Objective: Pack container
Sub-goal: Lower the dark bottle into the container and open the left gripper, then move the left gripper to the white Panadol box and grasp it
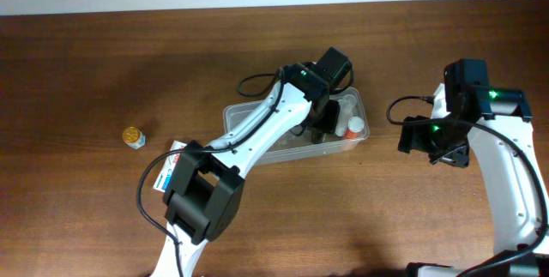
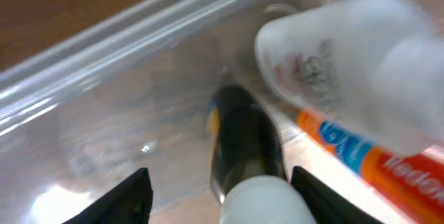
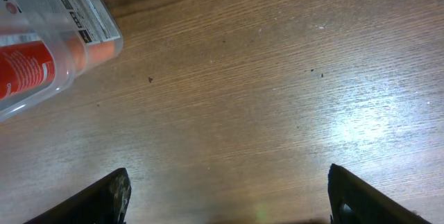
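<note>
The clear plastic container [image 1: 257, 127] stands at the table's middle. My left gripper [image 1: 322, 127] reaches down into its right half. In the left wrist view its fingers [image 2: 220, 189] are spread wide, with a dark bottle with a white cap [image 2: 239, 141] lying between them on the container floor, close to the right finger. A white bottle and an orange tube lie just beside it; they also show from overhead [image 1: 352, 125]. The container's wall [image 2: 104, 50] runs across the upper left. My right gripper [image 1: 437, 144] is open and empty over bare table, right of the container.
A small yellow-lidded jar [image 1: 133, 136] stands on the table at the left. A white tube or packet with blue and red print [image 1: 169, 174] lies partly under the left arm. The right wrist view shows the container's corner [image 3: 41, 37] at upper left and my right gripper [image 3: 229, 182] over wood.
</note>
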